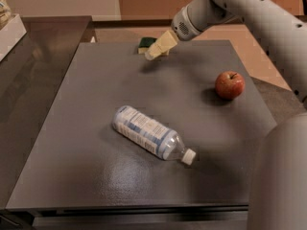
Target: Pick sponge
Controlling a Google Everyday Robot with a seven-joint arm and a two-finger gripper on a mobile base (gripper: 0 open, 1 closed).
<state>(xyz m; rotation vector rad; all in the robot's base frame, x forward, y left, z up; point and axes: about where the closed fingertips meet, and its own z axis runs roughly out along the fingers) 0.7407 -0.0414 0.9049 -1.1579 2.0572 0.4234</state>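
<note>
The sponge (144, 44), dark green on top with a pale yellow base, lies at the far edge of the grey table (72, 157), left of centre. My gripper (154, 52), cream-coloured at the end of the white arm, reaches in from the upper right. It hangs directly in front of the sponge and covers its right part. It does not touch the sponge.
A red apple (229, 84) sits at the right of the table. A clear plastic bottle (151, 133) with a white cap lies on its side in the middle. A white object (9, 30) stands on the dark counter at far left. Part of my body (280, 176) fills the lower right.
</note>
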